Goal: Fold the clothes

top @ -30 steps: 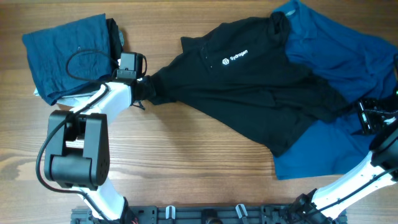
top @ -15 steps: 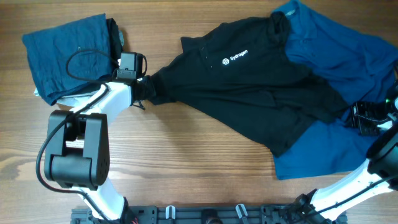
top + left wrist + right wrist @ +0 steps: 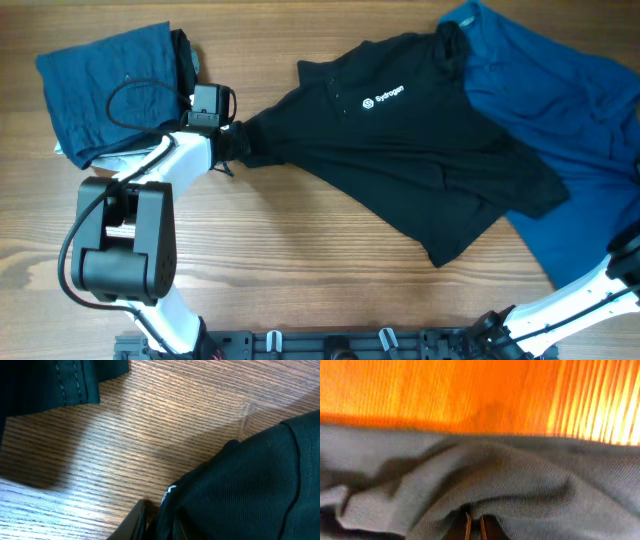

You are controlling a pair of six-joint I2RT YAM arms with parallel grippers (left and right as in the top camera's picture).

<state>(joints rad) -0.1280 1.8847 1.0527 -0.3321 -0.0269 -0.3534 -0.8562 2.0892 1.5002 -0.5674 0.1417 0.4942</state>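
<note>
The black polo shirt [image 3: 420, 150], with its white chest logo [image 3: 383, 97], lies spread across the middle of the table. My left gripper [image 3: 232, 140] is shut on the shirt's bunched left end. In the left wrist view the black fabric [image 3: 250, 485] runs down between the fingers of the left gripper [image 3: 157, 527]. A blue garment [image 3: 580, 110] lies under the shirt's right side and reaches the right edge of the view. My right gripper [image 3: 474, 530] is shut on a fold of this cloth [image 3: 485, 485], which looks grey here. It is outside the overhead view.
A folded blue garment [image 3: 110, 90] with a dark piece beside it sits at the top left, just behind my left arm [image 3: 125, 235]. Its dark hem [image 3: 50, 380] shows in the left wrist view. Part of my right arm [image 3: 600, 285] crosses the bottom right corner.
My right gripper closed on the blue garment and moved right, out of the overhead view, dragging the blue cloth's lower part from under the black shirt. The shirt shifted slightly right. The left arm stayed still.
</note>
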